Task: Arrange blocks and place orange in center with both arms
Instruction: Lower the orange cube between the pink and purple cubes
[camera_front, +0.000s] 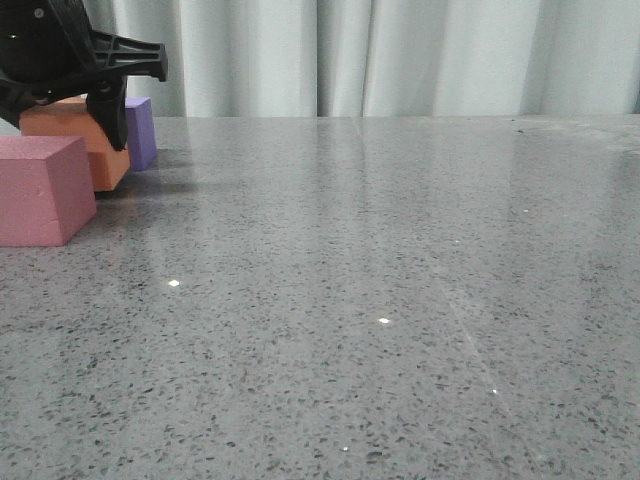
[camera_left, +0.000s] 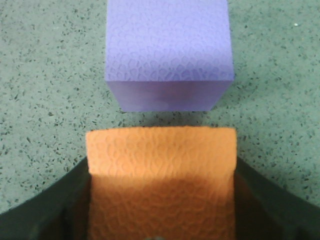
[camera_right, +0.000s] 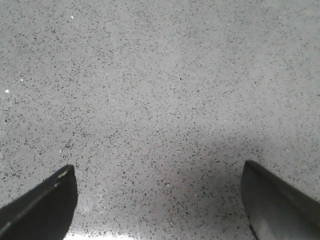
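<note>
My left gripper (camera_front: 72, 112) is at the far left of the table, shut on the orange cube (camera_front: 78, 140), which is at or just above the tabletop. In the left wrist view the orange cube (camera_left: 160, 165) fills the gap between the black fingers (camera_left: 60, 205) of my left gripper (camera_left: 161, 172). The purple cube (camera_left: 167, 50) stands just beyond it, apart by a narrow gap. In the front view the purple cube (camera_front: 141, 131) is behind the orange one and the pink cube (camera_front: 42, 190) is in front. My right gripper (camera_right: 159, 200) is open and empty over bare table.
The grey speckled tabletop (camera_front: 380, 280) stretches to the right of the cubes. A pale curtain (camera_front: 400, 55) hangs behind the table's far edge. The right arm does not show in the front view.
</note>
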